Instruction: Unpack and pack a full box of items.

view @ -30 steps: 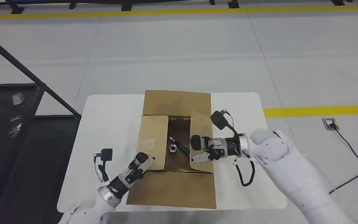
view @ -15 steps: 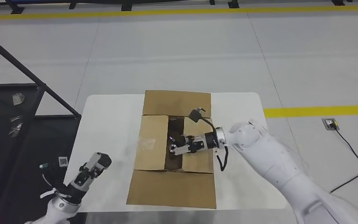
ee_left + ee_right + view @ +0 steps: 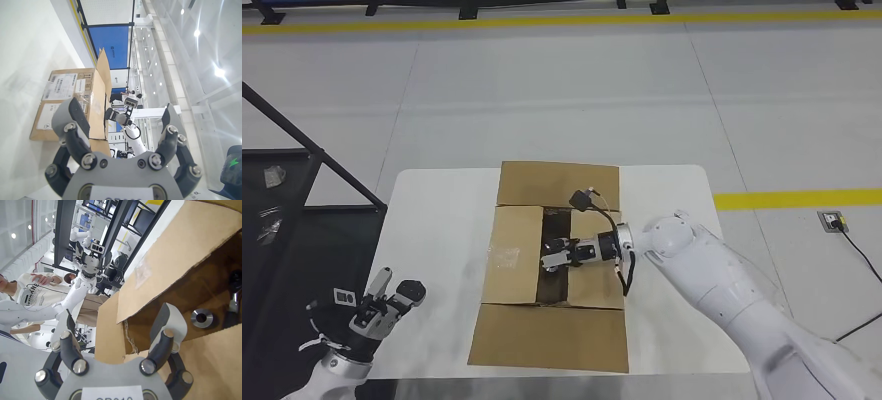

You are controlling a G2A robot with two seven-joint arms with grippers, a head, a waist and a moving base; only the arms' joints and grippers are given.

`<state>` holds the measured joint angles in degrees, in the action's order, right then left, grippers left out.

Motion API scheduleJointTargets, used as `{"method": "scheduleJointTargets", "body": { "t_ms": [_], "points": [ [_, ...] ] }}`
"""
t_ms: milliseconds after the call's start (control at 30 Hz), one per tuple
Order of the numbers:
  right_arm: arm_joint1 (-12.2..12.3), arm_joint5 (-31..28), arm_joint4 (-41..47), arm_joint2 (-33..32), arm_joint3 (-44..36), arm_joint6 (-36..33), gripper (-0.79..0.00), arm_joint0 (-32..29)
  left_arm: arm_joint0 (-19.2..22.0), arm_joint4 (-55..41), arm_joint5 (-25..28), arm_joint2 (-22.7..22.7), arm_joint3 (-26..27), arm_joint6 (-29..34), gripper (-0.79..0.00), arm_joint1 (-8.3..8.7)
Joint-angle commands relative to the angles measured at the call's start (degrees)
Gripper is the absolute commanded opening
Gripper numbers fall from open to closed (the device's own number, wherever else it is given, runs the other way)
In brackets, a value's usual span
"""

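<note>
An open cardboard box (image 3: 547, 340) stands in the middle of the white table (image 3: 442, 230), its front and back flaps folded outward and its left and right flaps partly closed over the opening. My right gripper (image 3: 550, 260) hangs over the left side of the opening. It is open, one finger inside the box and the edge of the left flap (image 3: 160, 262) between its fingers (image 3: 166, 317). Deep in the box lie a round metal piece (image 3: 201, 318) and a black-handled tool (image 3: 233, 291). My left gripper (image 3: 382, 295) is open and holds nothing, out by the table's front-left corner, well away from the box (image 3: 71, 98).
A black metal frame (image 3: 282, 200) stands beside the table's left edge. Bare table surface lies to the left and right of the box. A yellow floor line (image 3: 782, 198) runs off to the right.
My left arm has pulled back from the box's left flap to the table's front-left corner. My right gripper has moved left across the opening to the left flap.
</note>
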<state>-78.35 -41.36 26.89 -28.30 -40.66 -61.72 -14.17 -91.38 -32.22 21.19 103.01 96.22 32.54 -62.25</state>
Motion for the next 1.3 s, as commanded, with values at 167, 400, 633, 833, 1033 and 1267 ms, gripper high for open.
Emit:
{"method": "scheduleJointTargets", "body": {
  "t_ms": [167,400,633,833,1033,1267],
  "points": [
    [-1.0,7.0,0.1,-0.6,-1.4,6.5,0.0,-2.8,0.6,-0.3,-3.1,-1.4,-0.2,-3.4,0.0,-0.28],
    [-3.3,8.5,0.3,-0.5,2.2,10.3,0.0,-3.5,3.5,-0.4,-10.4,-7.6,-2.1,-13.8,-0.043,-1.42],
    [-5.2,8.0,0.2,-0.5,5.6,8.5,0.0,-3.2,8.5,1.9,-14.3,-13.9,-6.1,-16.2,0.0,-2.3],
    [-6.4,7.5,-0.5,-0.9,7.7,7.4,0.0,-3.0,13.2,2.0,-16.4,-18.2,-9.6,-16.1,0.0,-3.06],
    [-7.3,7.3,-0.9,-1.6,9.3,6.3,0.0,-2.7,18.9,1.1,-15.2,-22.4,-15.8,-16.2,0.0,-4.15],
    [-8.0,7.3,-1.8,-2.4,10.1,5.8,0.0,-2.6,22.9,-1.1,-12.2,-25.1,-21.1,-17.6,0.0,-5.37]
  ]
}}
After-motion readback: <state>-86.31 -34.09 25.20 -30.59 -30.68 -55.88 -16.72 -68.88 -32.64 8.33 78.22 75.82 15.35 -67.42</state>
